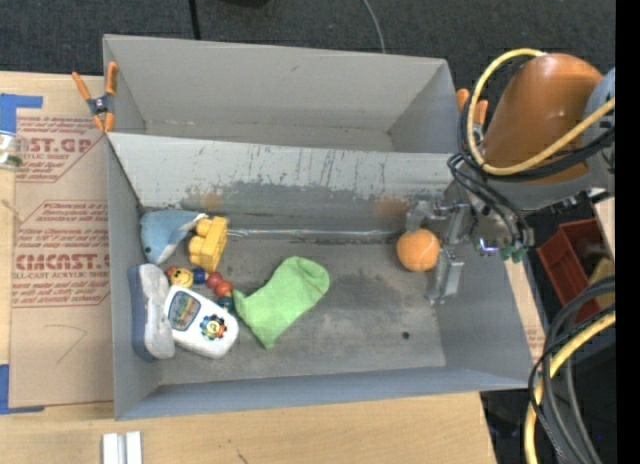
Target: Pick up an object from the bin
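The arm comes in over the right rim of the bin (300, 82), its orange-covered wrist and looped yellow cables hanging above the right-hand wall. The gripper (428, 256) is down on the floor at the right end, close under the far wall. An orange ball (417, 250) sits right there, a small round thing on bare grey metal. From where I stand, the jaws look spread wide. One finger lies on the far side of the ball and the other on its near right side, so the ball is in the gap between them. Whether either finger actually touches it I cannot make out from this angle.

Everything else is well apart from that, over at the left end. A green cloth (285, 297) lies crumpled towards the middle of the floor, the nearest thing to the ball but still clear of it. Left of the cloth is a white toy phone (200, 323) with coloured buttons, lying against a pale grey piece (151, 314) by the left wall. Farther back sit a yellow block toy (208, 240) and a light blue cloth-like thing (160, 234), with a few small coloured beads (207, 280) between them and the phone.
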